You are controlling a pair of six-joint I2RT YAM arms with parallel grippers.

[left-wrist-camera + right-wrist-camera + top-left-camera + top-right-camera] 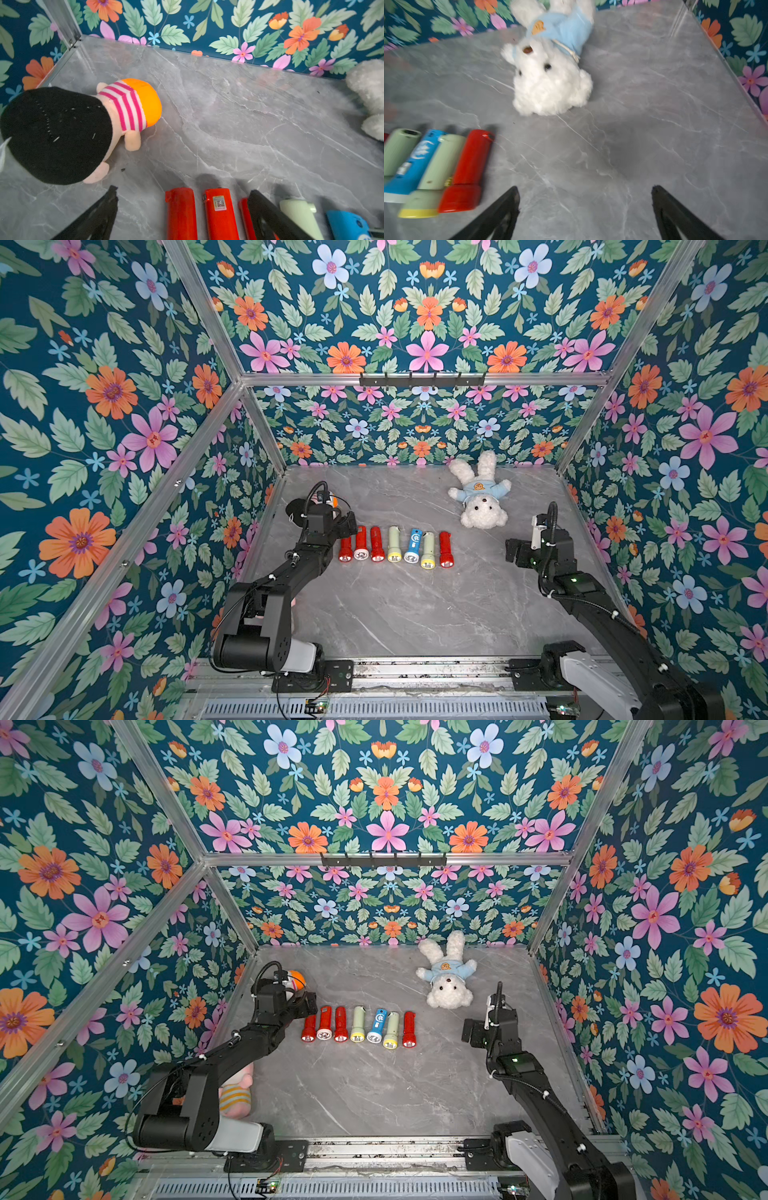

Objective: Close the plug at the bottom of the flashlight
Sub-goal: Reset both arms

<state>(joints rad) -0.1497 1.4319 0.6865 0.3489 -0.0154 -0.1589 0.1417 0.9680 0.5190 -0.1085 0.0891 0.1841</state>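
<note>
Several flashlights lie side by side in a row mid-table, lenses toward the front, rear ends toward the back wall. From the left they run red (pixel 345 549), red with a white head (pixel 361 542), red (pixel 377 544), pale green (pixel 394 544), blue (pixel 413 545), pale green (pixel 428 550), red (pixel 445 549). My left gripper (pixel 347 524) (pixel 184 191) hangs open over the row's left end, with two red flashlights' rear ends (pixel 180 199) between its fingers. A small tab (pixel 168 196) juts from the leftmost one. My right gripper (pixel 513 549) (pixel 585 188) is open over bare table right of the row.
A white plush animal in a blue shirt (pixel 482 497) lies behind the row at the back right. A black-haired doll in a striped top (pixel 62 133) lies by the left wall near my left gripper. Another striped plush (pixel 237 1094) sits under my left arm. Flowered walls enclose the table.
</note>
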